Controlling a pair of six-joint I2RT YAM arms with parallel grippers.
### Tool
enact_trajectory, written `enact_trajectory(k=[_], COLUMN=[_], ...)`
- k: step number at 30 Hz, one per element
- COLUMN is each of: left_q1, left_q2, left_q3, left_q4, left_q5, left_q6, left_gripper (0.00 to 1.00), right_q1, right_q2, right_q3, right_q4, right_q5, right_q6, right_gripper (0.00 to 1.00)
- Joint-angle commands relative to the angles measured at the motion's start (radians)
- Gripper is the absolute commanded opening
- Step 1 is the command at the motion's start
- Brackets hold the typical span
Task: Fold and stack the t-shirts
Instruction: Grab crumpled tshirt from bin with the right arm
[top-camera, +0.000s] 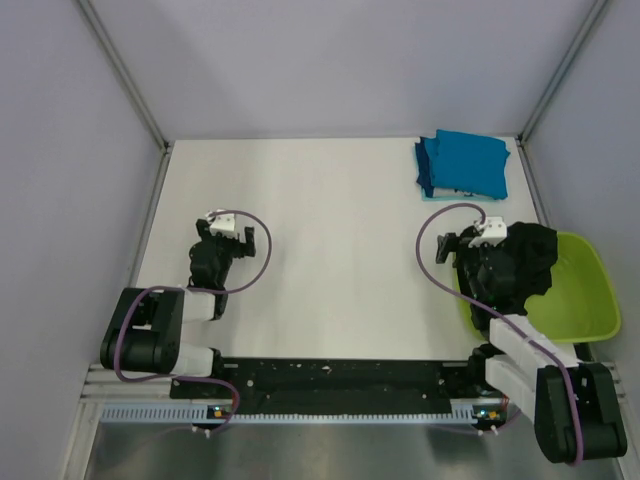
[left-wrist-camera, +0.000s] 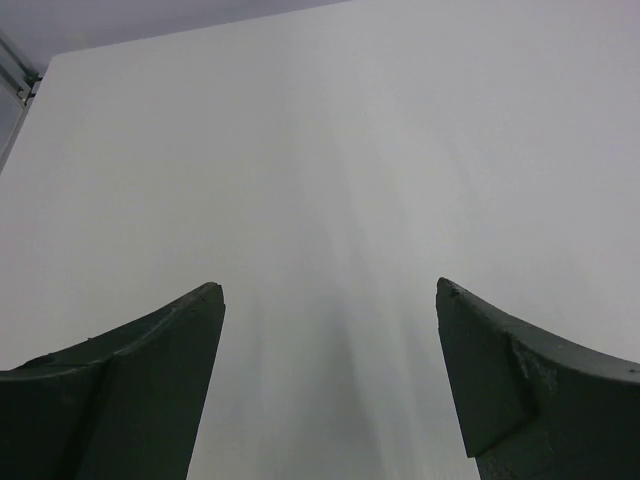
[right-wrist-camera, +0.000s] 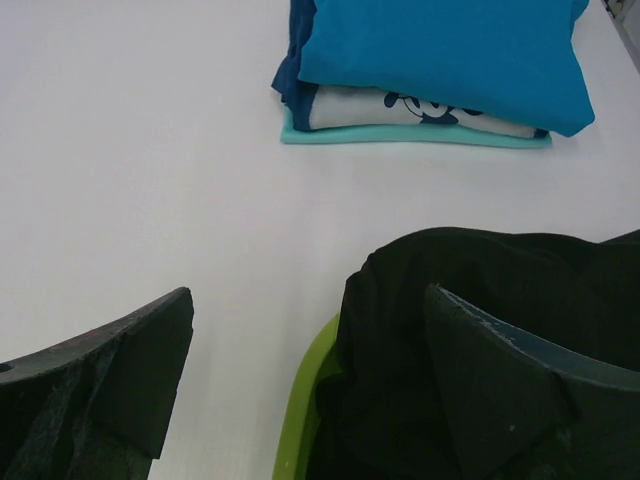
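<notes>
I find the right claw (right-wrist-camera: 308, 300) spread at the black t-shirt (right-wrist-camera: 470, 265) in the tub (right-wrist-camera: 298, 420), counter's right edge (left claw (left-wrist-camera: 330, 290) spread too); I should pinch a raised fold deeply.

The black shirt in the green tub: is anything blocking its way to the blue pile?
Nothing visible. Only bare table lies between the black shirt and the blue pile; it just has to clear the tub's rim.

A lime-green tub (top-camera: 585, 300) sits at the right edge of the white table (top-camera: 330, 250) (toward its near corner).
</notes>
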Motion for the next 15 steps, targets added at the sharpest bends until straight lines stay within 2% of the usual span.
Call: enact_trajectory(k=[1, 4, 7, 9, 11, 15], left_q1=[0.006, 0.006, 0.006, 0.006, 0.007, 0.009], left_q2=[0.008, 0.008, 0.009, 0.009, -0.008, -0.028], left_q3=[0.002, 0.003, 0.005, 0.008, 0.015, 0.047], left_q4=[0.066, 0.065, 0.065, 0.060, 0.034, -0.041], left_q5=[-0.009, -0.009, -0.011, -0.003, 0.028, 0.052], left_q6=[-0.017, -0.018, -0.020, -0.017, -0.006, -0.001], left_gripper=[0.90, 0.93, 0.98, 0.99, 0.99, 0.99], right_q1=[0.009, 0.009, 0.009, 0.006, 0.006, 0.006], right_q2=[-0.019, -0.079, -0.164, -0.209, -0.232, -0.220], right_q3=[0.021, 0.057, 0.152, 0.233, 0.310, 0.407], right_q4=[-0.007, -0.087, -0.266, -0.396, -0.514, -0.694], right_q5=[0.000, 0.049, 0.143, 0.155, 0.184, 0.337], right_q6=[0.026, 0.082, 0.150, 0.150, 0.161, 0.242], right_gripper=[0.96, 0.99, 0.99, 0.99, 0.99, 0.99])
